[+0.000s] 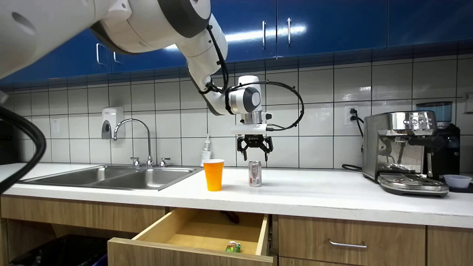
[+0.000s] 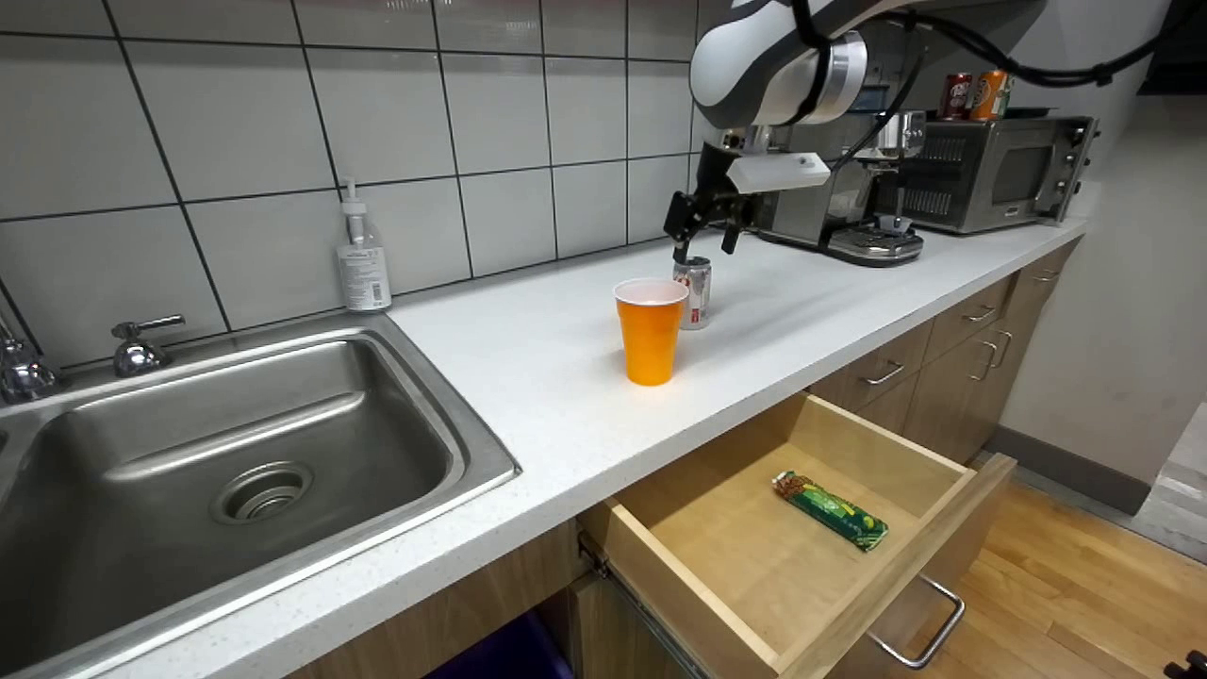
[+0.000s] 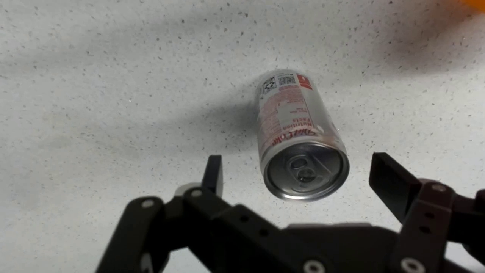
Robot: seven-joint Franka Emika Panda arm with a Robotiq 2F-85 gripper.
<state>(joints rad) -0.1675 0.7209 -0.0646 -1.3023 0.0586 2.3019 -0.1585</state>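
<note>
Black, gaping and empty at the gripper (image 3: 297, 167), could topple can (image 3: 291, 113) toward cup (image 3: 477, 4) at wrist-view two o'clock if lowered off-centre.

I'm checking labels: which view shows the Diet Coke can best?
The wrist view: the Diet Coke can is largest there, brand name legible. Both exterior views show it upright on the countertop, too small to read.

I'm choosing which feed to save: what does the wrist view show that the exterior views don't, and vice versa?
Wrist view only: the pull tab and readable lettering on the can.
Exterior views only: the sink, coffee machine and open drawer with a green packet inside.
Both: the can upright on the counter, the open gripper above it, and the cup, merely an orange sliver in the wrist view.
</note>
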